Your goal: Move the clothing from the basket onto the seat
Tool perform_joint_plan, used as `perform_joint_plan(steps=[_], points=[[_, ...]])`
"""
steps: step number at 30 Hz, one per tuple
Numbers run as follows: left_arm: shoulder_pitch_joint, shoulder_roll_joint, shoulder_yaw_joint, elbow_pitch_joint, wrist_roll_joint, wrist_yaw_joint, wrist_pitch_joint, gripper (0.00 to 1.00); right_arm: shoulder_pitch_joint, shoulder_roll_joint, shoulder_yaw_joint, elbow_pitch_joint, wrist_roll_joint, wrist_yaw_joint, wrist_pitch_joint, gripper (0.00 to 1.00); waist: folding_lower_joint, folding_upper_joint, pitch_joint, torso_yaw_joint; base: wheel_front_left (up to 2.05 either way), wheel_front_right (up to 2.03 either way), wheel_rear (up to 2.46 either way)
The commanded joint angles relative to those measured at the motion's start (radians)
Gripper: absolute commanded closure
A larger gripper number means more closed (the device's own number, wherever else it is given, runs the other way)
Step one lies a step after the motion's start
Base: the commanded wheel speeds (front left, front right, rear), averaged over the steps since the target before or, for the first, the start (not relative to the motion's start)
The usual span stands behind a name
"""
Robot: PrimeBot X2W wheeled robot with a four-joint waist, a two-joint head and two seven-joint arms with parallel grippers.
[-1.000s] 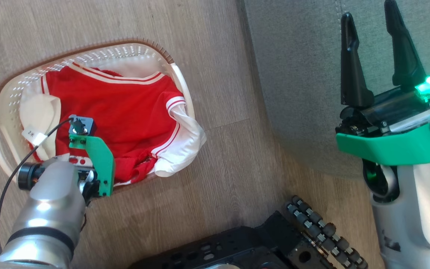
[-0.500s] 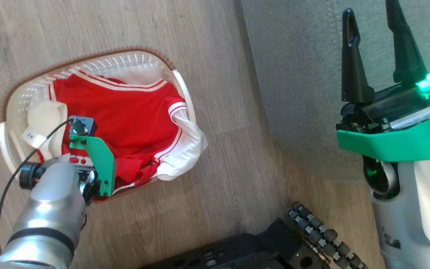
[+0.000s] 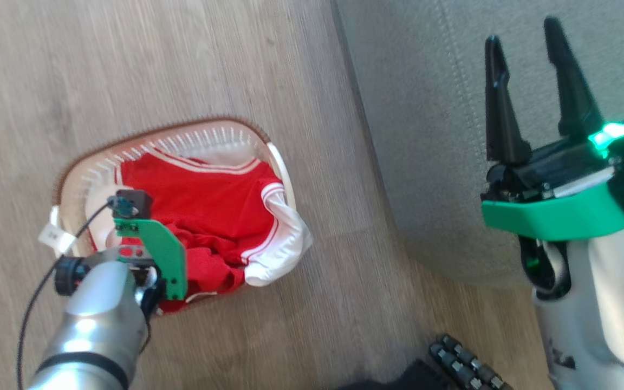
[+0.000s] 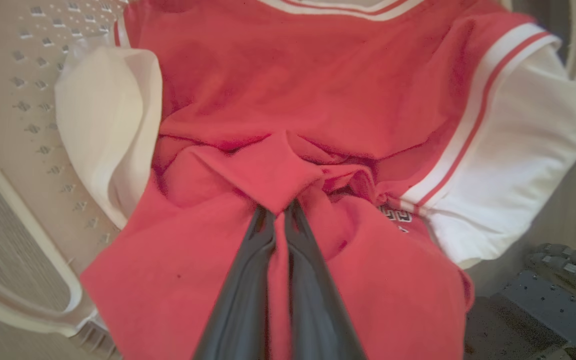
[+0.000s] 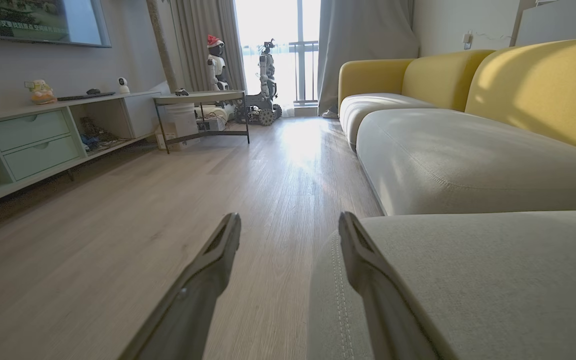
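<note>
The cream basket (image 3: 182,128) with its brown braided rim stands on the wooden floor, left of the grey seat (image 3: 426,108). Red clothing (image 3: 209,206) with white stripes fills it, and a white sleeve (image 3: 285,249) hangs over the right rim. In the left wrist view my left gripper (image 4: 279,210) is shut on a raised fold of the red clothing (image 4: 318,90), inside the basket (image 4: 28,100). My right gripper (image 3: 523,35) is open and holds nothing, hovering over the seat's rounded corner. It shows open in its own view too (image 5: 289,220), over the seat's edge (image 5: 468,260).
My black base with its rollers (image 3: 463,363) sits between basket and seat, near the bottom edge. Yellow sofa backs (image 5: 543,85), a low cabinet (image 5: 33,145), a side table (image 5: 203,97) and another robot (image 5: 265,80) by the window lie further down the room.
The head camera has moved, so basket and seat sit lower and look smaller, the basket also further right. My left gripper stays shut on the red cloth, which bunches up more beneath the wrist.
</note>
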Motion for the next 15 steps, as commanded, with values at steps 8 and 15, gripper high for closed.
perform_joint_plan(steps=[8, 15], points=[[0.089, -0.028, -0.048, -0.062, -0.088, -0.006, -0.119, 1.0, 0.103, -0.023, 0.014, 0.005, 0.002, 0.0, -0.006, 0.0, 0.0, -0.0001, -0.208, 0.049, 0.0, 0.0, 0.0], [0.136, -0.04, -0.144, -0.146, -0.182, -0.006, -0.19, 1.0, 0.151, -0.046, 0.023, 0.028, 0.015, 0.0, -0.006, 0.0, 0.0, -0.0001, -0.336, 0.087, 0.0, 0.0, 0.0]])
